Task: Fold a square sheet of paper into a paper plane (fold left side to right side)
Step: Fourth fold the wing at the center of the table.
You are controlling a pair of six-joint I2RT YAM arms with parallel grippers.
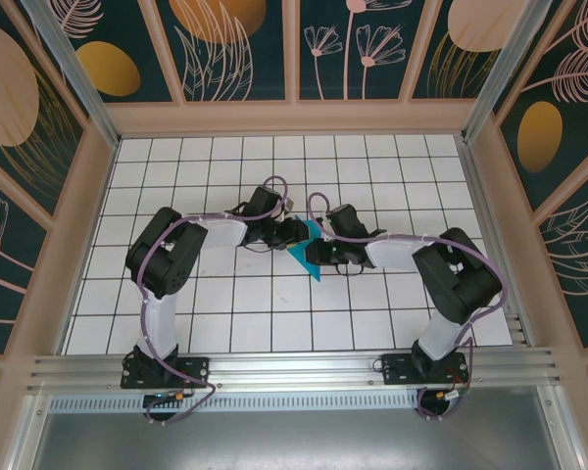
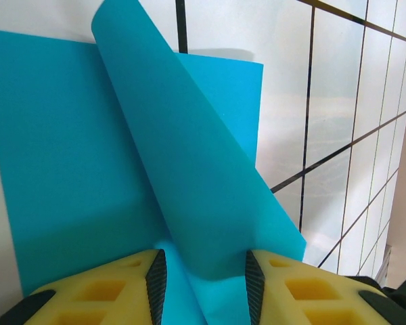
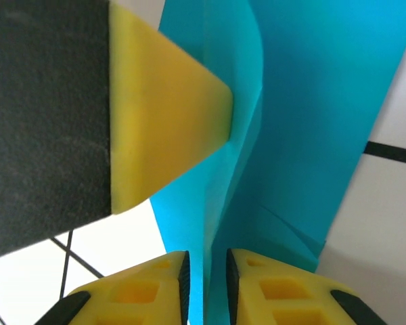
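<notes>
- White counter (image 1: pixel 176 323) ruled with black grid lines, boxed in by dark walls (image 1: pixel 225 49) painted with pale flowers and orange ovals.
- Both arms reach inward from the near edge, the left arm (image 1: pixel 162 259) and the right arm (image 1: pixel 461 274), and they meet near the middle of the grid.
- Teal paper (image 1: pixel 307 262) lies between the two wrists there, mostly hidden under them from above (a small pointed wedge shows).
- From the left wrist, the paper (image 2: pixel 68 135) lies flat on the counter, with one side curled up and over in a smooth roll.
- Left pincer (image 2: pixel 204 284): partly closed, the curled side reaching the right black pad but not the left one, so it is not gripped.
- Right pincer (image 3: pixel 208 271): nearly closed, leaving a narrow slit; a raised fold of paper (image 3: pixel 311 101) runs into that slit, but I cannot tell whether the pads squeeze it.
- A yellow finger (image 3: pixel 162 108) of the left pincer presses its tip against that raised fold, just ahead of the right pincer.
</notes>
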